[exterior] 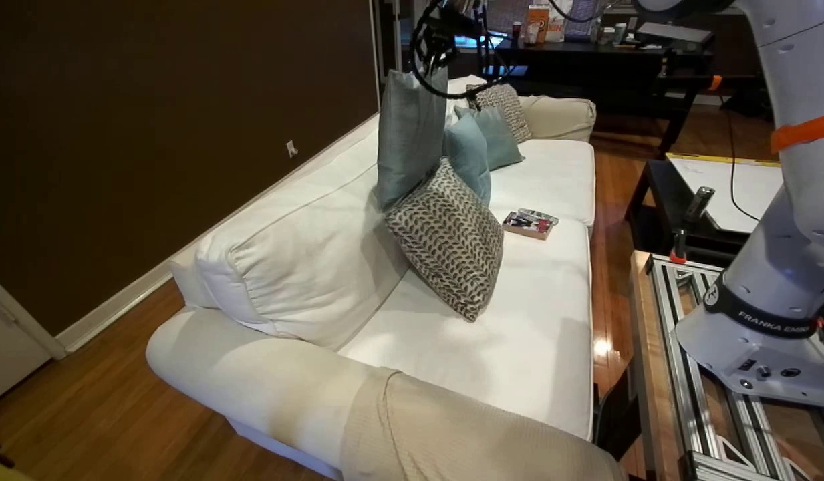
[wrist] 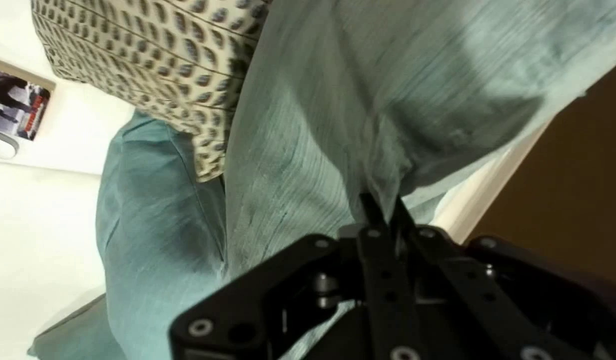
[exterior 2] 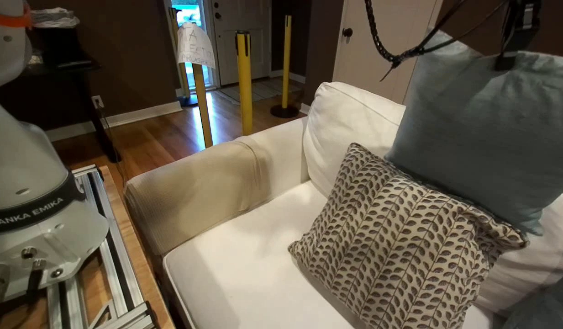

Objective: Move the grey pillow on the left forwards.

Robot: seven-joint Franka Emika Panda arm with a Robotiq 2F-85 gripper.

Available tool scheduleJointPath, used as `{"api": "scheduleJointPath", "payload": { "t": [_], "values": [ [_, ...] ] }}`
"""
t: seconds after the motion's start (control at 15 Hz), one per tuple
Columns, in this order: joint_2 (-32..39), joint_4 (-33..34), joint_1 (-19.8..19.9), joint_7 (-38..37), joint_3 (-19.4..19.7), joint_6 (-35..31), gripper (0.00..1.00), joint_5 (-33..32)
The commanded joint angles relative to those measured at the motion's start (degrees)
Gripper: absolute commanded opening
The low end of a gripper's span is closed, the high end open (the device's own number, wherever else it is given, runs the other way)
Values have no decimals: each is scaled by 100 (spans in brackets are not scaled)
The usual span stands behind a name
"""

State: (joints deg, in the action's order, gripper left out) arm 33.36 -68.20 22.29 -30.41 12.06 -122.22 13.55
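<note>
The plain grey-blue pillow stands upright against the sofa back, behind the patterned pillow; it shows in both exterior views (exterior: pixel 412 137) (exterior 2: pixel 482 137) and fills the middle of the wrist view (wrist: pixel 298 165). My gripper (wrist: pixel 382 205) is shut on a pinched fold of its fabric, with creases running out from the fingertips. In the exterior views the gripper (exterior: pixel 437 59) (exterior 2: pixel 506 61) is at the pillow's top edge. The speckled patterned pillow (exterior: pixel 455 237) (exterior 2: pixel 400 242) leans tilted against the grey pillow's lower part and hides its lower front.
A light-blue pillow (exterior: pixel 470 155) stands close beside, with another blue pillow (exterior: pixel 500 137) and a patterned one (exterior: pixel 508 110) farther along the white sofa (exterior: pixel 298 260). A book (exterior: pixel 526 226) and a remote (exterior: pixel 540 215) lie on the seat. A dark wall (exterior: pixel 184 120) rises behind the sofa back.
</note>
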Motion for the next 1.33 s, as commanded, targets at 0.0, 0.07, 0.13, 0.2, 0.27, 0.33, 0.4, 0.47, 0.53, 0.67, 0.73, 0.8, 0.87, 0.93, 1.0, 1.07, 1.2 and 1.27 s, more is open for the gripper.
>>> {"api": "scheduleJointPath", "payload": {
  "t": [0.0,0.07,0.13,0.2,0.27,0.33,0.4,0.47,0.53,0.67,0.73,0.8,0.87,0.93,1.0,1.07,1.2,1.27],
  "values": [
    [-1202,-998,-153,-69,94,-399,2,-62],
    [-1462,-1218,-181,-96,110,-481,2,-96],
    [-1659,-1315,-207,-173,135,-444,2,-139],
    [-1864,-1420,-214,-250,146,-286,2,-157],
    [-2088,-1603,-205,-351,161,-152,2,-162],
    [-2250,-1687,-178,-456,167,74,2,-149],
    [-2372,-1729,-150,-549,169,335,2,-132],
    [-2473,-1820,-99,-507,177,576,2,-83],
    [-2549,-1898,-62,-448,191,848,2,-56],
    [-2638,-2067,3,-281,220,1341,2,-42],
    [-2645,-2157,-114,-299,394,1423,2,-77],
    [-2645,-2248,-99,-216,417,1641,2,-46],
    [-2639,-2341,-103,-186,458,1730,2,-73],
    [-2632,-2438,-103,-120,482,1846,2,-51],
    [-2595,-2526,-105,-60,506,1875,2,-53],
    [-2574,-2653,-106,18,523,1847,2,-25],
    [-2554,-2933,-126,210,531,1794,2,-20],
    [-2519,-3042,-138,322,530,1839,2,-56]
  ]
}}
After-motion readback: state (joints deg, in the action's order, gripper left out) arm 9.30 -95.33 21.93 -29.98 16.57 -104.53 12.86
